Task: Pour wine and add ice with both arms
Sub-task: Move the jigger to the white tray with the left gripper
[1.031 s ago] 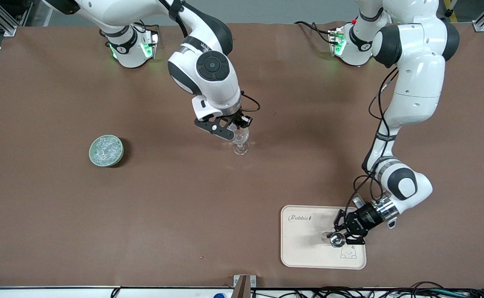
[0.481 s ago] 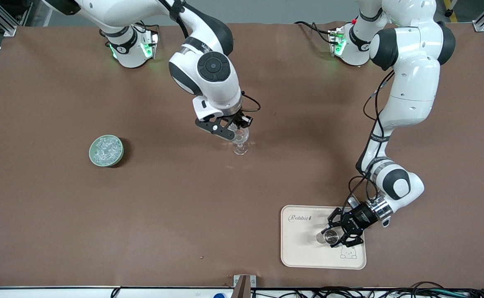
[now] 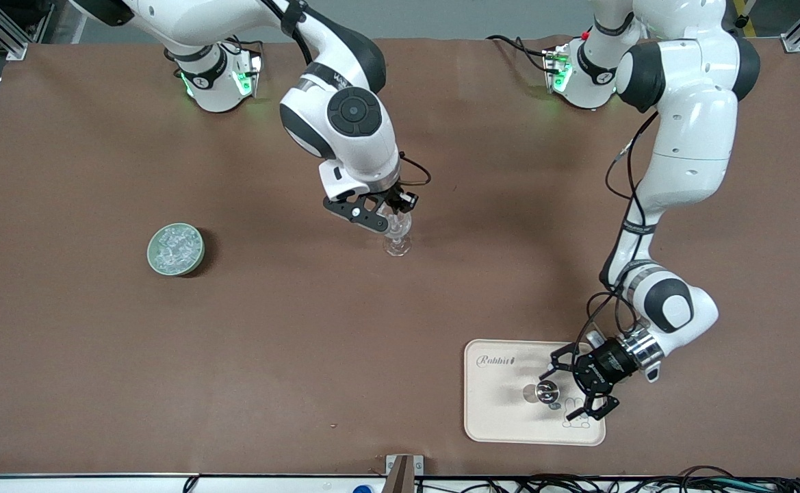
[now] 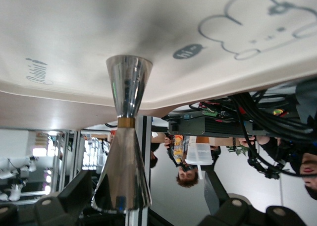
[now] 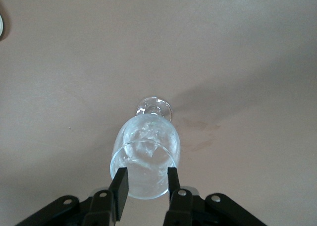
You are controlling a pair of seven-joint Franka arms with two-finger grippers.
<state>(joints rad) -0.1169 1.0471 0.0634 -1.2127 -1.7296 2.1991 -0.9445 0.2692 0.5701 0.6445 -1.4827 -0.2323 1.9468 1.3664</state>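
Jaws of the right gripper (image 3: 394, 220) hovered just above the stemmed glass (image 3: 397, 236) at frame centre; the left gripper (image 3: 581, 390), fingers spread and empty, flanked the steel jigger (image 3: 545, 392) on the cream tray (image 3: 502, 418) lower right. Ice (image 3: 176, 248) waited in the green bowl (image 3: 155, 263) at left. Closing squarely on the jigger's narrow waist would likely prevent tipping.

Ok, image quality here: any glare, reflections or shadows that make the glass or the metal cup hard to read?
Front view: even light, soft arm shadows on the table; the stemmed glass is faint against the brown. Right wrist view: the glass is clear, with its shadow stretching away beside it. Left wrist view: the metal jigger mirrors its surroundings, and the tray looks washed out.
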